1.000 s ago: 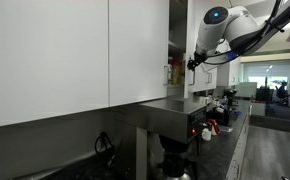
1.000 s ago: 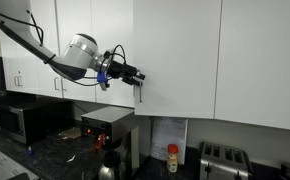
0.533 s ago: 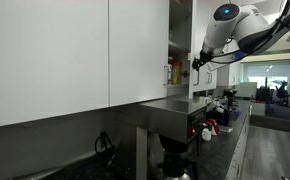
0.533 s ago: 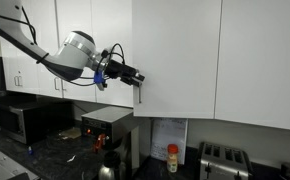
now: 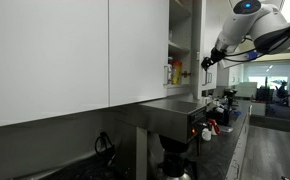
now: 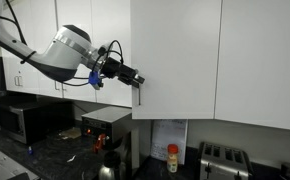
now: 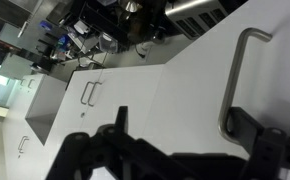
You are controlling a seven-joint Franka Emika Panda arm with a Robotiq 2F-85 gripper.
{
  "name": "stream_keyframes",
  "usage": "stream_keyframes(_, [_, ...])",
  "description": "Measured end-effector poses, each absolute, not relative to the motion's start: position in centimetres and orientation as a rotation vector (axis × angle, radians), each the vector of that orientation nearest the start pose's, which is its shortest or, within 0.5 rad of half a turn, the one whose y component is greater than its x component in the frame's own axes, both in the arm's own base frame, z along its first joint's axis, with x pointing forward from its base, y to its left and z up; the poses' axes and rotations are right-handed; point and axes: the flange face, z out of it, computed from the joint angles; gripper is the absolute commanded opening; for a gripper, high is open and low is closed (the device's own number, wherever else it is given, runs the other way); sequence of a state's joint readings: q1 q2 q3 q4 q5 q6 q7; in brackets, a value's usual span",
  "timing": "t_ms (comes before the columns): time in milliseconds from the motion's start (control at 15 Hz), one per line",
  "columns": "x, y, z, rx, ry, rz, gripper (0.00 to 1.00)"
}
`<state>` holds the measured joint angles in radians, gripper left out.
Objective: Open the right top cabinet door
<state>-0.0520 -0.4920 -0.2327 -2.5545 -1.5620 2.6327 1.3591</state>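
At the far left of the wall hang small white cupboards [image 6: 25, 75] with short bar handles, flat and matt-looking. In front of them the robot arm [image 6: 70, 50] reaches toward the right, with its rounded silver-white shell and a black cable looping over it. The black gripper [image 6: 135, 79] at its end is at the lower left edge of the right top cabinet door [image 6: 177, 55].

This door is a tall, flat, glossy white slab with sharp straight edges. Its long axis stands vertical and its face looks out into the room. It is mounted high on the wall, above the dark counter. In an exterior view its hinge side is to the right, and its left edge stands a little out from the cupboard line. From the side, the cupboard is seen open, with shelves and a yellow bottle [image 5: 175, 72] inside.

The handle [image 7: 240, 80] is a slim silver metal bar, round in section and bent at both ends. It also runs vertical, low on the door's left edge. In the wrist view the dark fingers [image 7: 121, 122] are spread wide. The bar lies between them, close to one finger, and I cannot tell if it touches.

To the right a wider plain white door [image 6: 263, 60] follows. Under the two doors a bottle with a red cap [image 6: 171, 157] and a metal toaster [image 6: 221, 160] stand on the counter.
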Motion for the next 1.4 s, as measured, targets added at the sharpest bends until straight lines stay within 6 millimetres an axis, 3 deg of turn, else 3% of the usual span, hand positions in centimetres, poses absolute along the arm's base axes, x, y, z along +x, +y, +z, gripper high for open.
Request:
stream_keyframes(867, [35.4, -15.9, 47.9, 2.269, -0.574, 1.119, 1.0])
stream_keyframes(1400, [31.0, -22.8, 49.6, 2.162, -0.78, 1.057, 1.0])
